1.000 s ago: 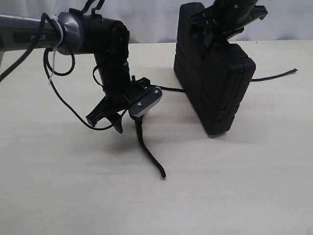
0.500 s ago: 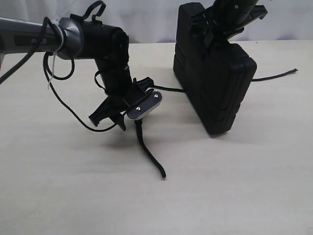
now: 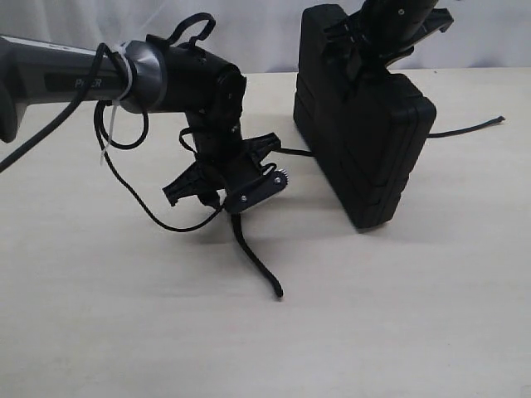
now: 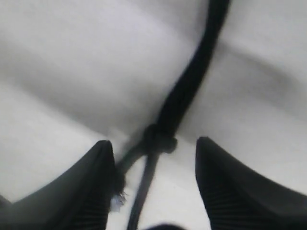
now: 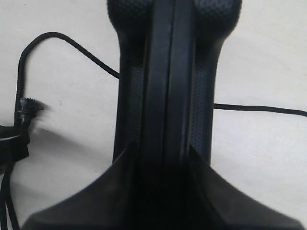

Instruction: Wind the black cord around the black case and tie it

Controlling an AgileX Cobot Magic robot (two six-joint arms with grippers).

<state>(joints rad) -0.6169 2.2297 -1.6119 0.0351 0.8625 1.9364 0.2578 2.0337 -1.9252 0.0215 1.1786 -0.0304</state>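
Wrapping and tying pending: thin black braided cord (image 3: 255,264) lies loose. Right gripper (image 5: 160,153) clamps flat black plastic case (image 3: 365,141); left gripper (image 4: 152,142) gapes.

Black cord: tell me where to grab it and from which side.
Grip the black cord at its knot, the thickest, least slippery spot. Come from above: it lies on the table, and the left end effector hovers there, jaws open either side.

A grey metal arm tube (image 3: 50,73) carries white lettering (image 3: 87,83) — a white zip tie (image 3: 126,70) binds glossy black cables (image 3: 131,191); the black left claw (image 3: 203,201) wears a black plate (image 3: 257,192) with silver screws.
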